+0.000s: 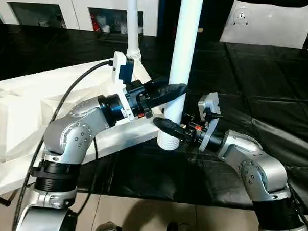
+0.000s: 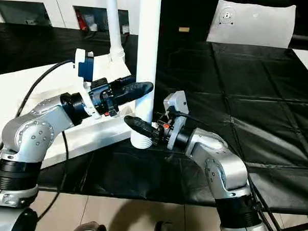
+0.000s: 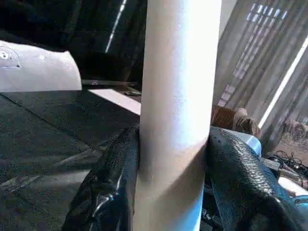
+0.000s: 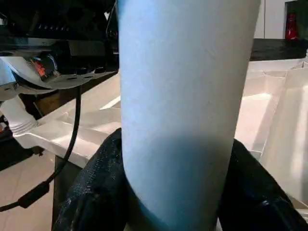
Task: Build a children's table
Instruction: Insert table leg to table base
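The children's table top (image 1: 21, 115) lies white and upside down on the left, ribs facing up. One white leg (image 1: 132, 22) stands upright in its far corner socket. A second, thicker-looking leg (image 1: 188, 35) is held upright just off the top's near right corner, with its ribbed lower end (image 1: 168, 141) hanging over the black mat. My left gripper (image 1: 179, 91) is shut on this leg at mid height, and its black fingers (image 3: 113, 183) press both sides. Lower down, my right gripper (image 1: 166, 127) is shut on the same leg, close above the ribbed end.
A white cabinet (image 1: 72, 4) with dark glass fronts runs along the back left. A white sheet-like piece (image 1: 265, 23) lies at the back right on the black-covered work table (image 1: 267, 90). A black cable (image 1: 68, 99) loops over my left forearm.
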